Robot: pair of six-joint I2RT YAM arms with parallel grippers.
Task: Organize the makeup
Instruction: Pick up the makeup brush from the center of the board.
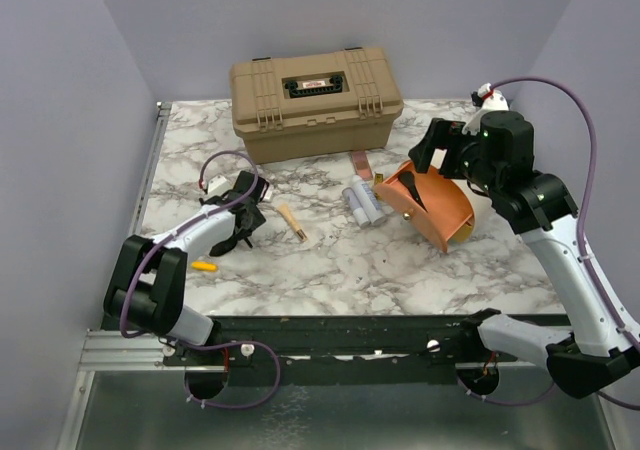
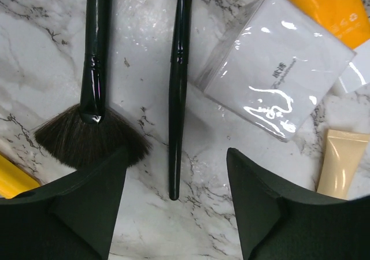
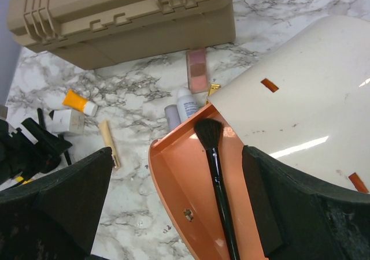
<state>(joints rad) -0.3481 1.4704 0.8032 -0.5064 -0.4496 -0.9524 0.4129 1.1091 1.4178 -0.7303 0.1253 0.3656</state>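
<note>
My left gripper (image 1: 241,216) is open low over the table's left side. In the left wrist view its fingers (image 2: 87,202) straddle the handle end of a thin black brush (image 2: 176,92). A black fan brush (image 2: 92,69) lies to its left, its bristles touching the left finger. A white packet (image 2: 277,75), an orange tube (image 2: 335,11) and a pale tube (image 2: 341,162) lie to the right. My right gripper (image 1: 432,156) is open above the cream-and-orange pouch (image 1: 440,210), which holds a black brush (image 3: 217,167). A yellow pencil (image 1: 204,266), a beige tube (image 1: 292,222) and pale tubes (image 1: 360,203) lie between the arms.
The big tan hard case (image 1: 315,100) stands shut at the back centre. A pink palette (image 3: 198,69) lies in front of it, beside the pouch. Walls close in the table on the left, back and right.
</note>
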